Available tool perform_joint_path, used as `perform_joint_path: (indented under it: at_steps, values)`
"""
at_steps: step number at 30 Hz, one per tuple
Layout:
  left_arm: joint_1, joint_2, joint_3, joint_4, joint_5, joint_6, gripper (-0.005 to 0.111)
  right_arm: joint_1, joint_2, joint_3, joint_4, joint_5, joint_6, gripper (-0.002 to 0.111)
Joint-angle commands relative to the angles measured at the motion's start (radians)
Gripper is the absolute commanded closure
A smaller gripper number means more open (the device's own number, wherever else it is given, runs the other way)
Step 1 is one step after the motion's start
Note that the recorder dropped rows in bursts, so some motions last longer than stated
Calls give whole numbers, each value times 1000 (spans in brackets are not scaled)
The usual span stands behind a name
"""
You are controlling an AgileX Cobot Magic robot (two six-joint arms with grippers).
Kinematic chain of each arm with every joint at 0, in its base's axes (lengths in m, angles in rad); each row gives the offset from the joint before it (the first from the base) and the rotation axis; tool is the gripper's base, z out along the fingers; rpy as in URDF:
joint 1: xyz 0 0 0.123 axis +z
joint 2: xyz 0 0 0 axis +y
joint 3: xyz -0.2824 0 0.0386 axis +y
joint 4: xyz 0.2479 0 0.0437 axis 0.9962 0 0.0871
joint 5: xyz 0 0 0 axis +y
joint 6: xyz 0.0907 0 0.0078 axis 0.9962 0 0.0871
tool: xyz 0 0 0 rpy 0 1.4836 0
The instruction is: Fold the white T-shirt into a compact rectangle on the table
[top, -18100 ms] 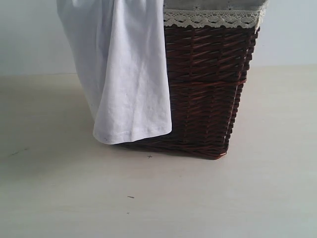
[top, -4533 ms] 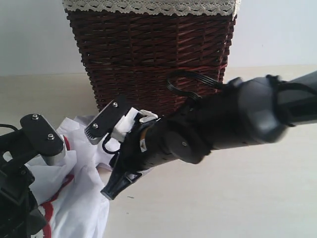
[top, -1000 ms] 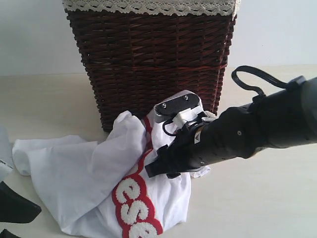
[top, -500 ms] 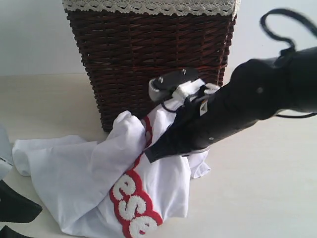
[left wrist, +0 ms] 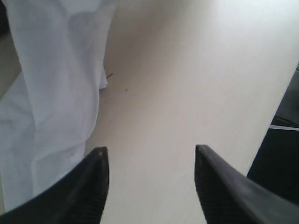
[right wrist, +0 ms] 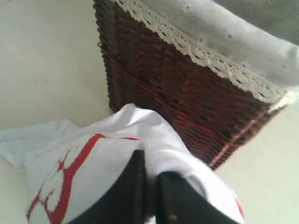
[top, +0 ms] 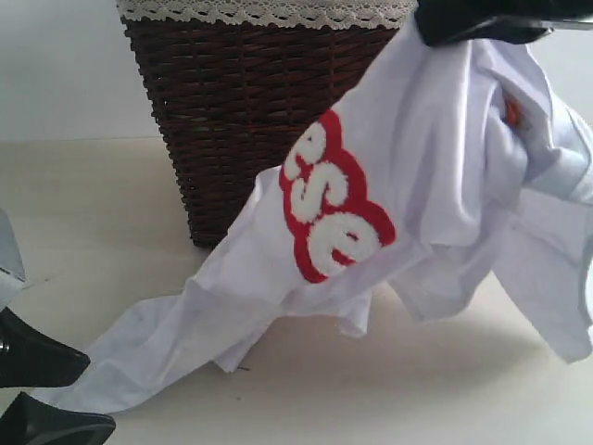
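1. The white T-shirt hangs in front of the wicker basket. Its top is bunched level with the basket's lace-edged liner. From there the cloth slants down across the basket's front, and its lowest end lies on the table, well out from the basket's base.
2. The right gripper has its fingers pinched tight on a fold of the shirt and holds it aloft near the basket's rim.
3. The red band with its fluffy white letters faces away from the basket. The orange neck tag shows out past the basket's side. The grip is probably near the collar, though the bunched cloth hides exactly which part is pinched.
4. The left gripper sits low, well away from the basket's base. Its fingers are moderately apart and hold nothing, with bare table between them. The shirt's trailing end lies just beside one finger, not between the two.
5. As I judge it, the step in hand is getting the shirt clear of the basket and hanging free so it can be laid out. No fold has been made yet, so the task is at an early stage.
6. The next move calls for the left gripper to close on the trailing end or a lower corner. The two arms could then stretch the shirt and lay it flat on open table, clear of the basket. The cloth should be kept off the wicker, where it might snag.
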State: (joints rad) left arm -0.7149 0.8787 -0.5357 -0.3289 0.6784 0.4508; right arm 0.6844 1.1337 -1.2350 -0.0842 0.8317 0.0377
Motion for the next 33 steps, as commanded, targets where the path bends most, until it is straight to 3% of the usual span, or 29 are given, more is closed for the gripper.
perform_joint_path:
  at_steps: [1,4,11,19,23,26,33]
  values:
    - [-3,-6,1,3,-11,-8,53,0,69,4,-256,225,134,108]
    - [-3,-6,1,3,-7,-8,53,0,142,11,-352,389,176,108]
    - [-3,-6,1,3,0,-8,53,0,267,12,-352,389,87,105]
    - [-3,-6,1,0,8,-8,53,0,309,12,-469,389,156,61]
    - [-3,-6,1,-2,9,-8,53,0,309,12,-462,389,182,48]
    - [-3,-6,1,-4,13,-8,53,0,300,12,-325,389,172,47]
    - [-3,-6,1,-8,21,-8,53,0,258,67,210,389,-174,48]
